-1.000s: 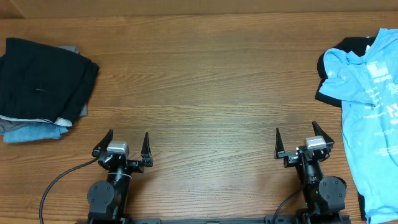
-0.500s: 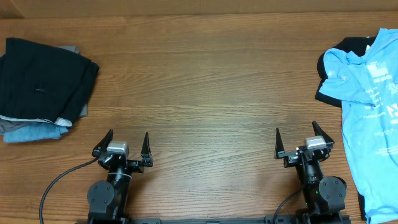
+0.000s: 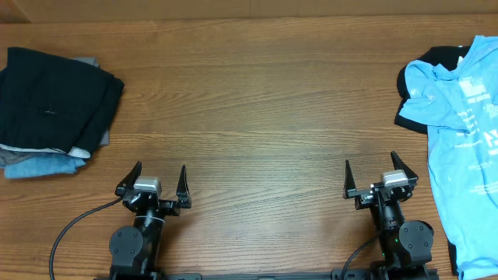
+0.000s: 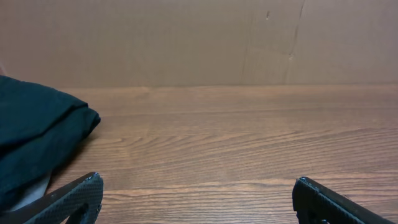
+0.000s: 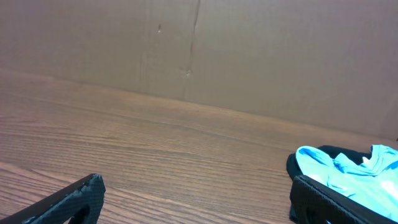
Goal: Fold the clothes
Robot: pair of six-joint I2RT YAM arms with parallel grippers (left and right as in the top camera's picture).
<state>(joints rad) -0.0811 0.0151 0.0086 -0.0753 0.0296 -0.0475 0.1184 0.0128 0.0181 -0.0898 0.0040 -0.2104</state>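
Observation:
A light sky-blue T-shirt (image 3: 459, 148) with white lettering lies crumpled at the table's right edge, running off the frame; in the right wrist view the blue T-shirt (image 5: 348, 171) shows at the far right. My right gripper (image 3: 371, 172) stands open near the front edge, just left of the shirt and apart from it, nothing between its fingertips (image 5: 87, 186). My left gripper (image 3: 160, 176) is open too, at the front left, with only bare wood between its fingertips (image 4: 84, 190).
A plain black shirt (image 3: 416, 78) lies under the blue one's upper part. A stack of folded black, grey and dull-blue garments (image 3: 50, 113) sits at the far left, its black top (image 4: 31, 140) in the left wrist view. A cardboard wall (image 4: 199, 37) backs the wooden table (image 3: 257, 101).

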